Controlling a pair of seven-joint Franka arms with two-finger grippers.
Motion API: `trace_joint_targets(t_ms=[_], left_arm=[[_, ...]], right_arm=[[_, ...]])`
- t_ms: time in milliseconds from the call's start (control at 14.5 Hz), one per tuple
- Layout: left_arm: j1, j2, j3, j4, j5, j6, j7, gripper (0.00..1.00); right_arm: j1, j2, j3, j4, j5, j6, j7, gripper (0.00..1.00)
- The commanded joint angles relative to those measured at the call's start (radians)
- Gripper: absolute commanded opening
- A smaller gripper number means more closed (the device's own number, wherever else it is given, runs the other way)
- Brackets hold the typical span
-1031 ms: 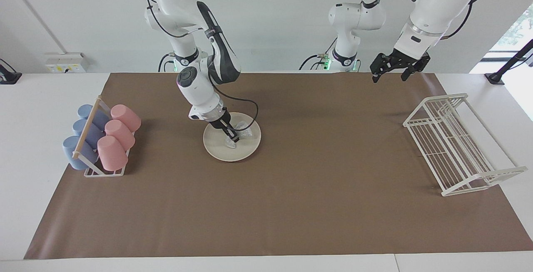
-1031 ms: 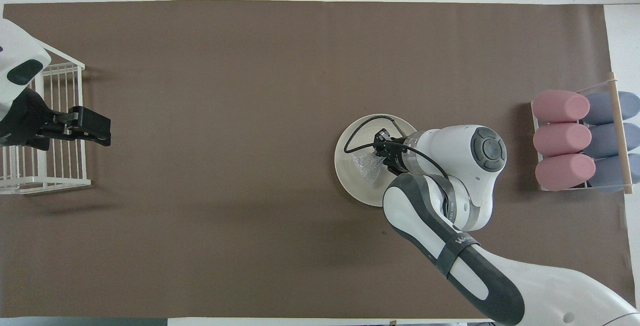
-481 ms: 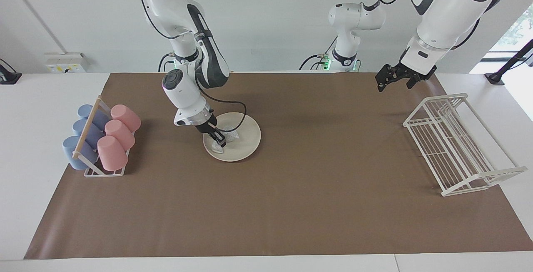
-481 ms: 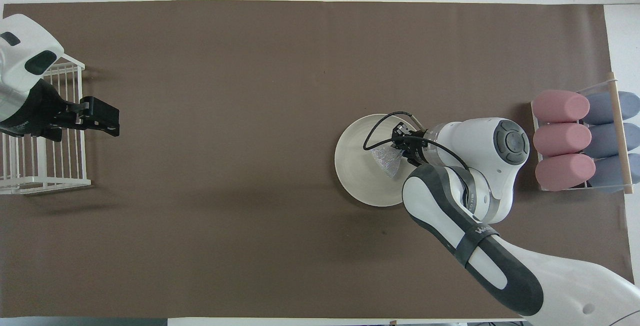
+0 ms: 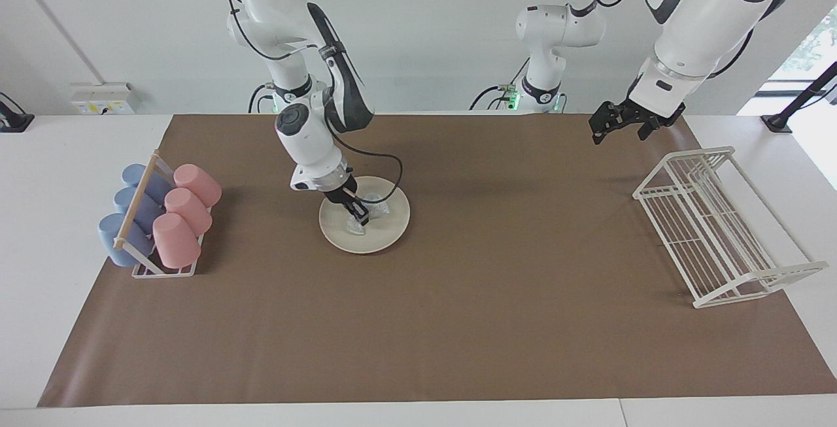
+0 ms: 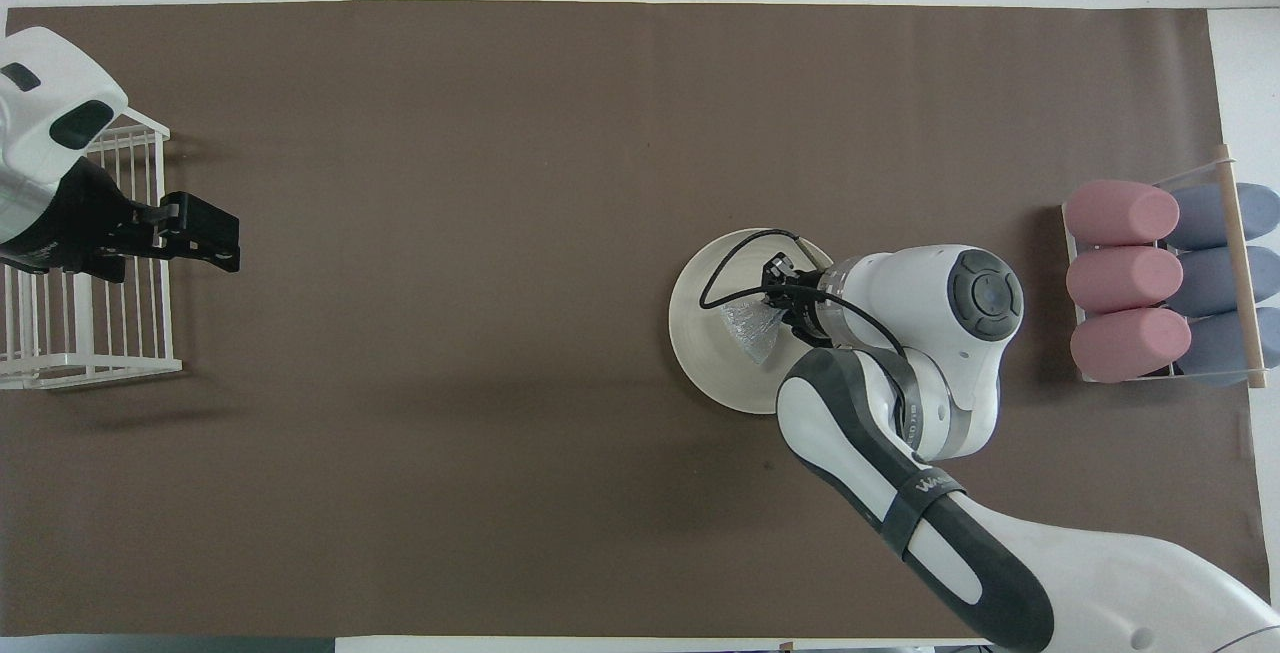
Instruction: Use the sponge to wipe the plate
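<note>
1. Since half a second ago the right gripper (image 5: 358, 217) has slid the sponge (image 6: 752, 326) back from the plate's rim on the cup-rack side toward the plate's middle; the left arm has kept its place.
2. The sponge, a silvery mesh pad, lies pressed on the plate (image 5: 389, 231), pinched between the right gripper's closed fingertips.
3. The plate (cream-white, round, shallow) sits flat on the brown mat (image 5: 458, 322), toward the right arm's end of the tabletop (image 5: 39, 172) and fairly near the robots.
4. The right arm leans steeply down over the plate, its black cable looping above the rim farther from the robots.
5. Beside the plate, closer to the right arm's end, a wire rack (image 5: 163, 271) holds three pink cups (image 5: 188, 210) and three blue cups (image 5: 127, 208) lying on their sides.
6. At the left arm's end stands an empty-looking white wire dish rack (image 5: 719, 231).
7. The left gripper (image 5: 613, 123) waits up in the air with its fingers apart, over the mat's edge beside that dish rack, holding nothing.
</note>
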Motion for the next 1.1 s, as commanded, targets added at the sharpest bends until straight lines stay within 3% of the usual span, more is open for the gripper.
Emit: trace_joint_targets(t_ms=[0, 344, 688, 1031], left_arm=[[0.022, -0.016, -0.004, -0.024, -0.026, 0.022, -0.011, 1.0], [0.024, -0.015, -0.004, -0.024, -0.06, 0.03, -0.017, 1.0], [0.025, -0.03, -0.006, -0.059, -0.066, 0.036, -0.006, 1.0], [0.085, -0.082, -0.004, -0.184, -0.364, 0.134, -0.002, 1.0]], right_arm=[[0.054, 0.016, 0.004, -0.027, -0.011, 0.011, 0.068, 0.0], [0.03, 0.017, -0.002, -0.025, -0.017, 0.012, 0.018, 0.0], [-0.11, 0.019, -0.002, -0.025, -0.02, 0.006, -0.207, 0.0], [-0.081, 0.016, 0.005, -0.028, -0.02, 0.006, -0.133, 0.0]])
